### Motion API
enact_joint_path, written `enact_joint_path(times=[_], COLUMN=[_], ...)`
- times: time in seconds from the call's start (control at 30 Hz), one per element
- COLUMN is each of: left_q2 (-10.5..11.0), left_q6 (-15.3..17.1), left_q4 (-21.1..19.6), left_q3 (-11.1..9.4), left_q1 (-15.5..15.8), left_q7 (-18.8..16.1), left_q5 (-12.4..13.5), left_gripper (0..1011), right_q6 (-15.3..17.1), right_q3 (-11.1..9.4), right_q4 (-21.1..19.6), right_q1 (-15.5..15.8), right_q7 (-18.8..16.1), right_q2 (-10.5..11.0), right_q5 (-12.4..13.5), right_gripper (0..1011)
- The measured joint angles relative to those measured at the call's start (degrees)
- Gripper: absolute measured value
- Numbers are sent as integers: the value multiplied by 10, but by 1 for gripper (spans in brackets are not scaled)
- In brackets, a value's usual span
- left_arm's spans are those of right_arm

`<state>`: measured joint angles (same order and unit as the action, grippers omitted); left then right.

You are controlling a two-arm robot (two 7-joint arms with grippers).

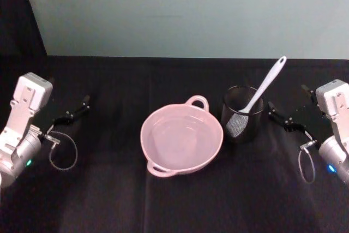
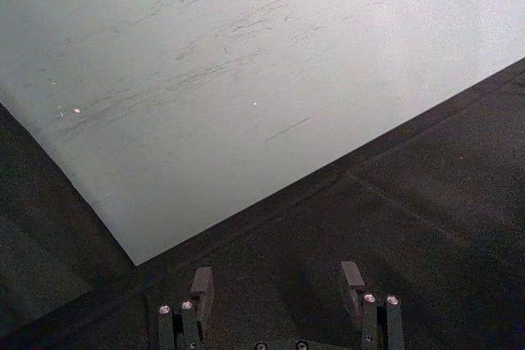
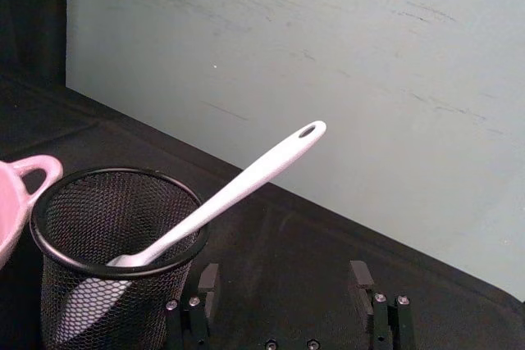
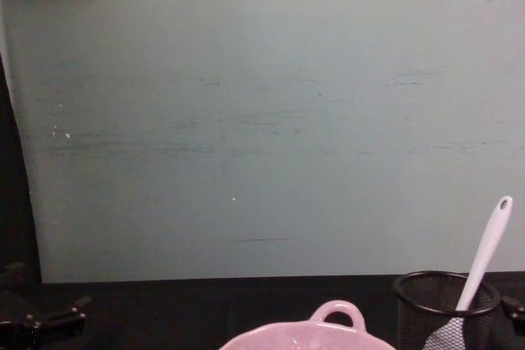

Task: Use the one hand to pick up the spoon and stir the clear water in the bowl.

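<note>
Spoon [image 3: 246, 182] light, stiff, slick; I'd grip mid-handle above mesh cup [image 3: 156, 293]. Right pincer [image 3: 284, 272] beside cup, released; left pincer [image 2: 277, 272] parked, released.

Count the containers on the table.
2: the pink bowl at the centre, and the black mesh cup beside it on the robot's right, holding the spoon.

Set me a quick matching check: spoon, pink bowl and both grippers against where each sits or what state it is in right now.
1 spoon
2 pink bowl
3 left gripper
4 right gripper

A open, to the right of the black wire-mesh cup
B holds clear water
C leans in that cup, handle up
D open, left of the bowl and well apart from it

Pairs: 1-C, 2-B, 3-D, 4-A
</note>
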<state>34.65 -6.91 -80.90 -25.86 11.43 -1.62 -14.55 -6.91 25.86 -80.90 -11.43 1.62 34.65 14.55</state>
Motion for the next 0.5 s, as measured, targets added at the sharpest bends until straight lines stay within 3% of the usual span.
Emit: enact_joint_path(times=[0.5], left_q2=[0], left_q6=[0], left_q4=[0], left_q3=[0], left_q1=[0], left_q7=[0], left_q5=[0], left_gripper=[1011], right_q6=[0], right_q3=[0], right_q4=[0], right_q1=[0], right_q7=[0], right_q2=[0], right_q5=[0], right_gripper=[1003])
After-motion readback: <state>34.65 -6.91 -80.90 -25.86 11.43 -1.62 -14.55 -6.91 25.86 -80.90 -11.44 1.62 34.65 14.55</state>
